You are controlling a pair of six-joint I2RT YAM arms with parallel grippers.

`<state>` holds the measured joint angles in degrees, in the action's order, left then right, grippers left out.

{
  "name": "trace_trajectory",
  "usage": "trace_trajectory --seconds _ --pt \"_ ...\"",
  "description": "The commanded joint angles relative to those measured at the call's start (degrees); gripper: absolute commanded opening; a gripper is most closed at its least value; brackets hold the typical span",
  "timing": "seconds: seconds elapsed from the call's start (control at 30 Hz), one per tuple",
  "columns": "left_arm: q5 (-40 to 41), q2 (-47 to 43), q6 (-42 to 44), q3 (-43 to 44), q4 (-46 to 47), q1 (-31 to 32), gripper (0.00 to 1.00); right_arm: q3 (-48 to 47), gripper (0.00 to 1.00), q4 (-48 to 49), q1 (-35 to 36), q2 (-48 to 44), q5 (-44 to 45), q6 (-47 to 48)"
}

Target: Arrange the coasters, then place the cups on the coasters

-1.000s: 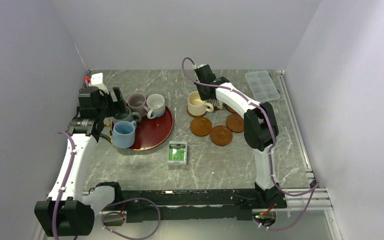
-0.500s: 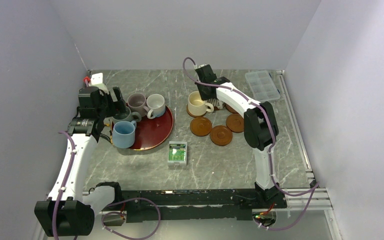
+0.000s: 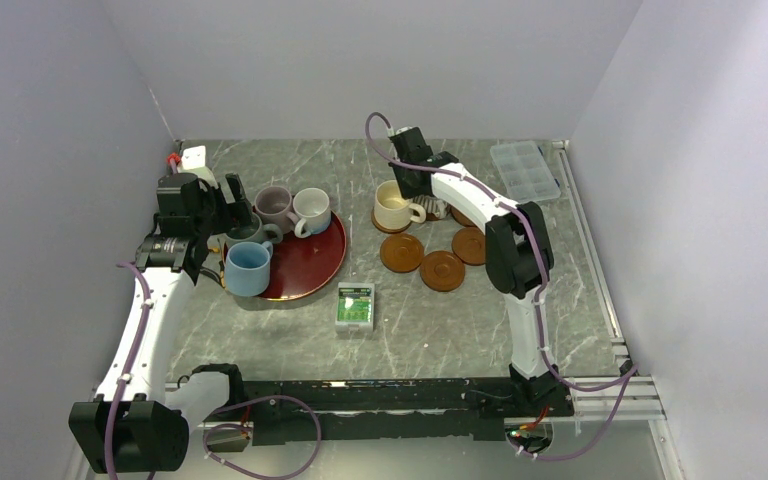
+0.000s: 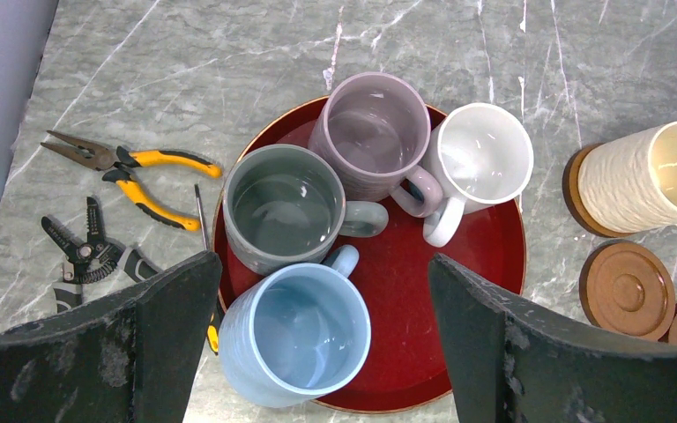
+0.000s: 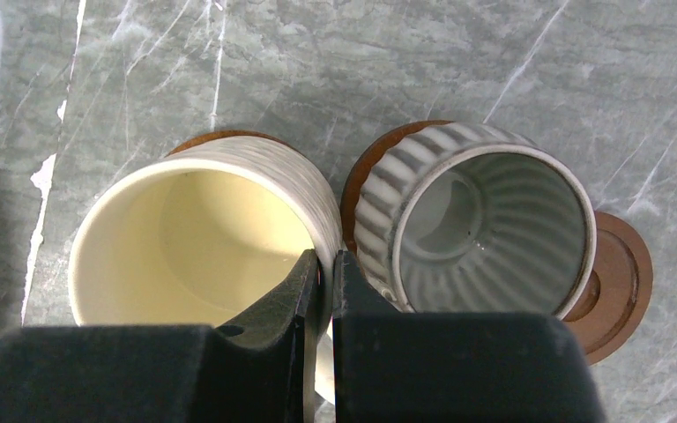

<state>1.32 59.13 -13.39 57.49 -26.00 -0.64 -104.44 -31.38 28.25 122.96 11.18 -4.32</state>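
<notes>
Right gripper [image 5: 322, 275] is pinched shut on the rim of the empty cream cup [image 5: 194, 247], which stands upright on a coaster [image 5: 220, 138]. The empty striped cup [image 5: 476, 229] is just beside it. Left gripper [image 4: 322, 260] gapes wide, holding nothing, above the empty light blue cup [image 4: 295, 339] on the red tray [image 4: 388, 291], its handle pointing away.

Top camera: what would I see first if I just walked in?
Four mugs cluster at a dark-red tray on the left: mauve, white, grey-green and light blue. Right of it, a cream mug and a striped mug sit on coasters, with the right gripper shut between them. Three bare coasters lie nearer the arms.
</notes>
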Motion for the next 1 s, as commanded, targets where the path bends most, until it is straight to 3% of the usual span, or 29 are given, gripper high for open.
trace_trajectory --seconds 0.0,0.33,0.97 --pt "-0.8 -0.2 -0.5 1.5 1.0 0.3 0.94 -3.7 0.05 3.0 -0.3 -0.9 -0.6 -1.1" --pt "-1.5 -0.1 -0.6 1.5 1.0 0.2 0.94 -3.9 0.28 2.7 -0.4 -1.6 -0.8 -1.2" --pt "-2.2 0.6 -0.6 1.2 1.3 0.3 0.94 -2.9 0.45 1.2 -0.4 -7.1 -0.5 -1.1"
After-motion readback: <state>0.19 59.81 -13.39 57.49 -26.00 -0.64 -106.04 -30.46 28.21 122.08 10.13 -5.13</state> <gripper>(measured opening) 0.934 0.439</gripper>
